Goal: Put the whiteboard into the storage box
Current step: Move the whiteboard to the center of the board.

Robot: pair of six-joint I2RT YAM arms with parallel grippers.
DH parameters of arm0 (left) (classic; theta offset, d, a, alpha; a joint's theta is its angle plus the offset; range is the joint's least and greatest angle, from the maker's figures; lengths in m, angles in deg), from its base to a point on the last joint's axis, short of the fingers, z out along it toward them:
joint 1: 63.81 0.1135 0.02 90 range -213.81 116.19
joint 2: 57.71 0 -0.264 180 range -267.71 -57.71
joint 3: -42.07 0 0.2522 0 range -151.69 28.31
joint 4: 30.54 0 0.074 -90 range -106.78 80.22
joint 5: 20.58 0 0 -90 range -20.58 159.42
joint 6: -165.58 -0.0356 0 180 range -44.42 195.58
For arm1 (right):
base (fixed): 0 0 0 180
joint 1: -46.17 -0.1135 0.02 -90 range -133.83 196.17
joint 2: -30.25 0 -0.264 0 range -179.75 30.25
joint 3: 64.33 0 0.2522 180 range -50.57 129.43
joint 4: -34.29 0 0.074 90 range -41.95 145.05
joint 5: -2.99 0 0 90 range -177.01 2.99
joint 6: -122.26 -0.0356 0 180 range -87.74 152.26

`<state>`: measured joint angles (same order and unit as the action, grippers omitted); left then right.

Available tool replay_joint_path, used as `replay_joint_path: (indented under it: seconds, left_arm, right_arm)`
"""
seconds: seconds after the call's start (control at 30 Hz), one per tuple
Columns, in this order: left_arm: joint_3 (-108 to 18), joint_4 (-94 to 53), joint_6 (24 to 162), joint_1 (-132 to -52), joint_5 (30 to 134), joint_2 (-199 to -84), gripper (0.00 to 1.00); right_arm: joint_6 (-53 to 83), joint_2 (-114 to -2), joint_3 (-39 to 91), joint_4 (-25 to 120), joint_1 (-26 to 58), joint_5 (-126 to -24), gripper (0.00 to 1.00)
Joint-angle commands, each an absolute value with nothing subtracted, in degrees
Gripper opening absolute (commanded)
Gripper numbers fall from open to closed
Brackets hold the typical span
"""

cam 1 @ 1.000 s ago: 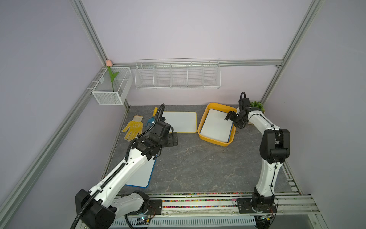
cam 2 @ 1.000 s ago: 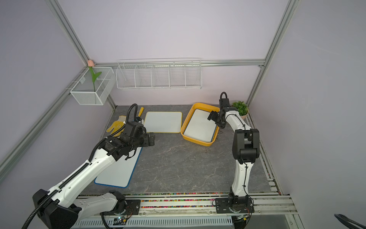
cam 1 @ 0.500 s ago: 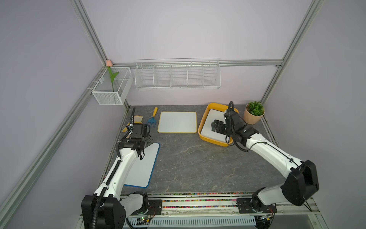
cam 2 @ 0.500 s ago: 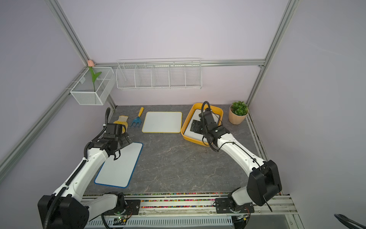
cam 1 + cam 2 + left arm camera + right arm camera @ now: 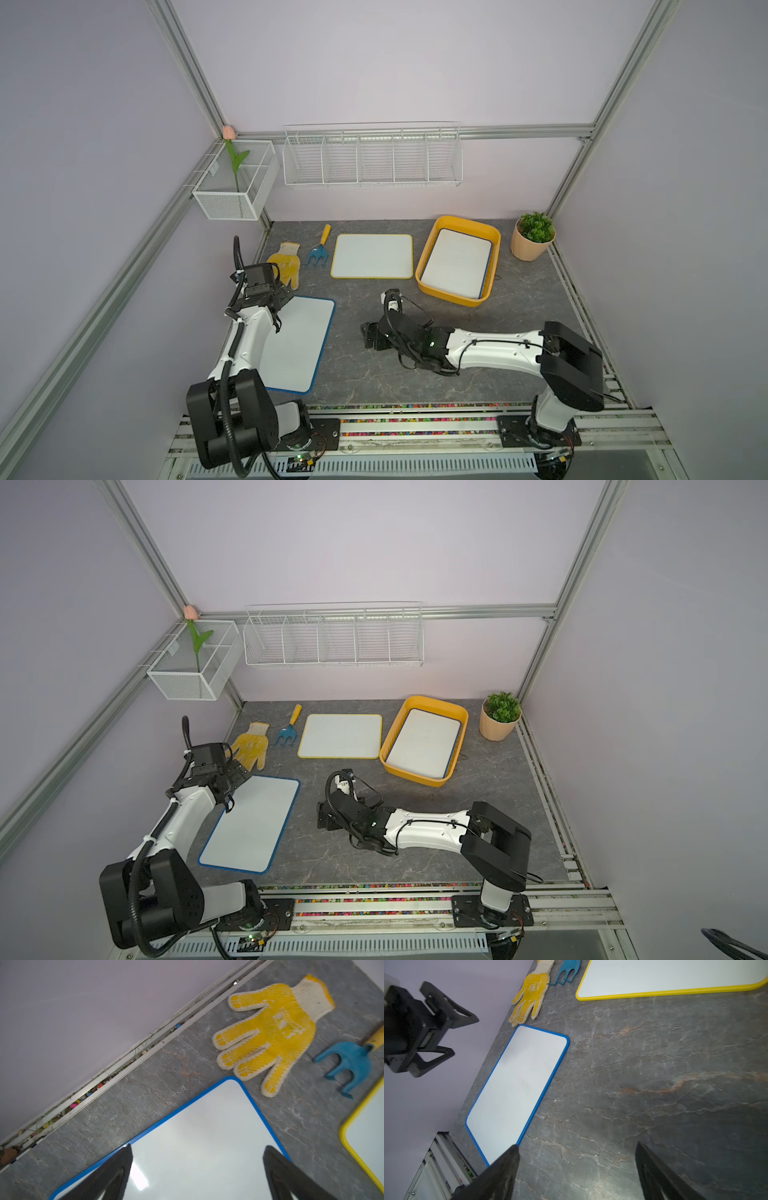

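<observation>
With left claw (image 5: pixel 198 1147) and right claw (image 5: pixel 576 1145) spread empty, the flat whiteboard (image 5: pixel 297 345) under the left could skid when pinched.

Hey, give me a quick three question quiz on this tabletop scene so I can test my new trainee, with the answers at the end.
1. True or false: the storage box already holds a whiteboard.
2. What lies between the glove and the yellow-framed whiteboard? A) a potted plant B) a blue rake C) a marker pen
3. Fill in: the left tool hovers open over a corner of the front whiteboard, whose frame is ___.

Key: 1 true; 2 B; 3 blue.
</observation>
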<state>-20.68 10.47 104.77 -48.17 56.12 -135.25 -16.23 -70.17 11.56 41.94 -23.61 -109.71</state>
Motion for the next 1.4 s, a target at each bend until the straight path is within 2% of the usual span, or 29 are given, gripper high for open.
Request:
replay_joint_path:
  seconds: [0.0,0.53,0.77,0.9,1.13,1.37]
  left_arm:
    - [-19.64,8.28,107.38,-44.0,60.52,-138.62,0.99]
    - [-22.6,9.21,109.56,-39.88,65.51,-149.08,1.0]
    - [-23.21,10.19,109.79,-38.23,68.11,-152.12,0.94]
    - [-22.96,10.29,111.2,-38.23,73.76,-153.33,0.91]
    - [-18.05,7.24,115.46,-38.46,81.24,-151.67,0.89]
    - [-13.11,5.02,119.12,-42.36,82.46,-146.49,0.88]
  right_arm:
    - [-15.65,-71.88,12.44,37.49,-24.69,-110.85,0.89]
    - [-16.25,-76.84,13.52,38.56,-25.11,-109.8,0.89]
    - [-16.3,-77.15,12.97,40.23,-25.12,-110.11,0.89]
    - [-16.82,-77.66,15.41,45.46,-24.61,-110.28,0.89]
    - [-22.58,-80.33,16.83,46.99,-22.63,-103.66,0.89]
    - [-27.97,-83.59,18.56,46.96,-20.67,-95.91,0.89]
